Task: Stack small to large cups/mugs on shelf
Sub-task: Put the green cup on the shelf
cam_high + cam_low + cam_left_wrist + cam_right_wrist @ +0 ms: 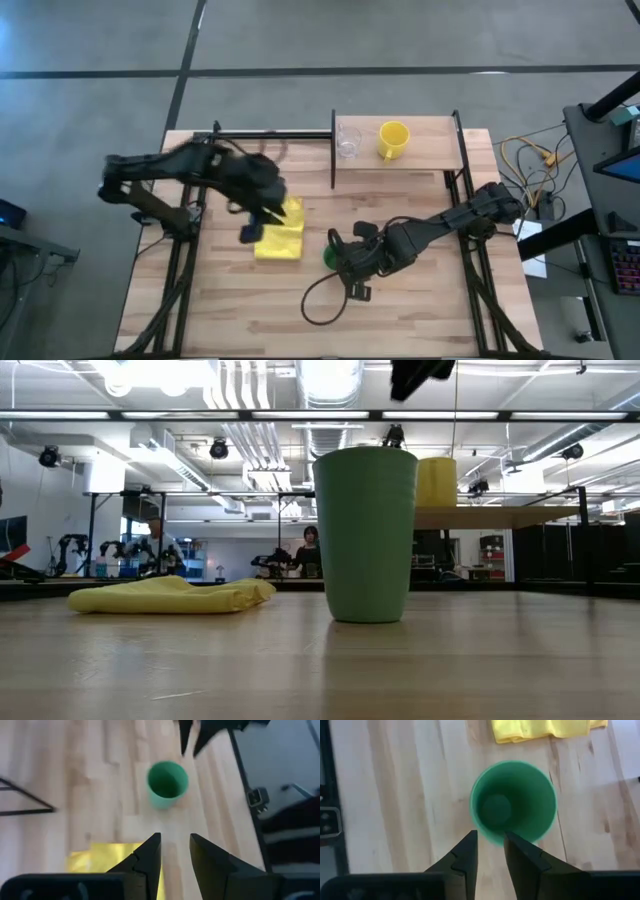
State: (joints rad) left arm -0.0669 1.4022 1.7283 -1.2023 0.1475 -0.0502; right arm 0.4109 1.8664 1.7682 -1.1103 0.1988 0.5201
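The green cup stands upright on its base on the tabletop, right of the flat yellow cloth. My right gripper hovers above the cup's rim, pointing down, fingers a narrow gap apart and touching nothing; in the low view its tips hang clear above the cup. My left gripper is slightly open over the yellow cloth, facing the green cup. On the shelf stand the clear cup and the yellow mug.
The shelf's black posts and frame rails run along the table's far side. A black cable loops above the tabletop near the right arm. Bare wood lies along the near edge. A person shows far off in the room.
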